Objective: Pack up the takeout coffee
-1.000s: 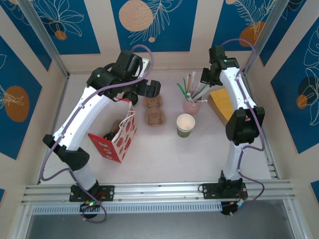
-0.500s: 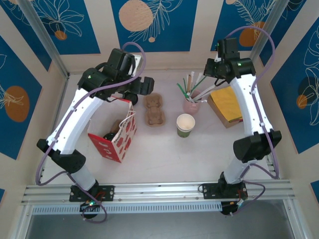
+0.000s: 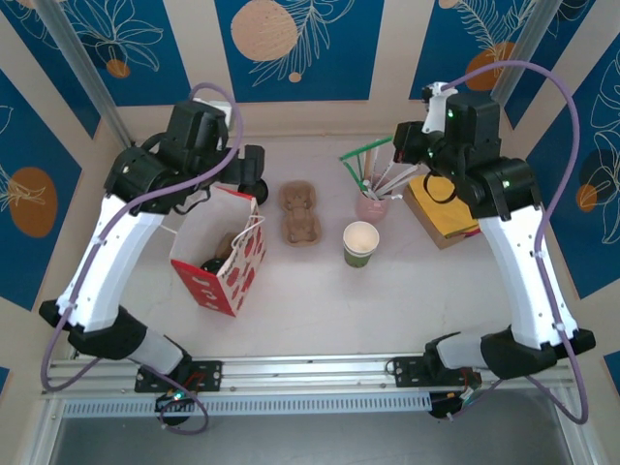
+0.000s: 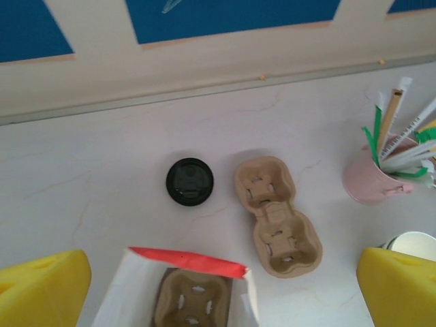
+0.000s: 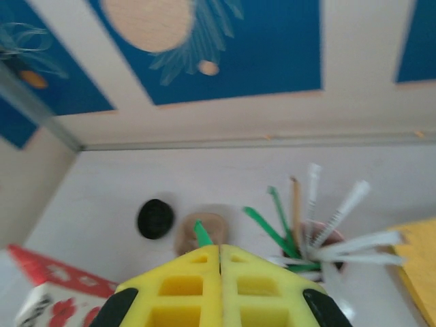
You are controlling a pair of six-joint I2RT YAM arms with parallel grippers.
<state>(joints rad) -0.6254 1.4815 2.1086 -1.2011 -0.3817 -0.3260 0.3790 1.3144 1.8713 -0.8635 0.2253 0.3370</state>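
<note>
Hovering spread wide, the left claw (image 4: pixel 218 283) hangs over the paper bag (image 3: pixel 244 260), where the coffee cup (image 3: pixel 210 263) shows its dark lid inside. At the bag's 2 o'clock, the right claw (image 5: pixel 219 255) is clamped on a green straw (image 5: pixel 201 234).

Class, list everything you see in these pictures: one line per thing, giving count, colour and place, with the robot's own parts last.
Paper bag: one, red and white, left of centre, open.
Cup carrier: two, brown; one on the table beside the bag, one inside the bag.
Loose lid: one, black, behind the bag.
Lidless cup: one, green with white inside, centre.
Pink cup: one, behind the lidless cup.
Straws: several, green and white, in the pink cup.
Flat stack: one, yellow, right.
Table: one, pale.
Left gripper: yellow pads, open above the bag.
Right gripper: yellow pads, shut on a green straw.
</note>
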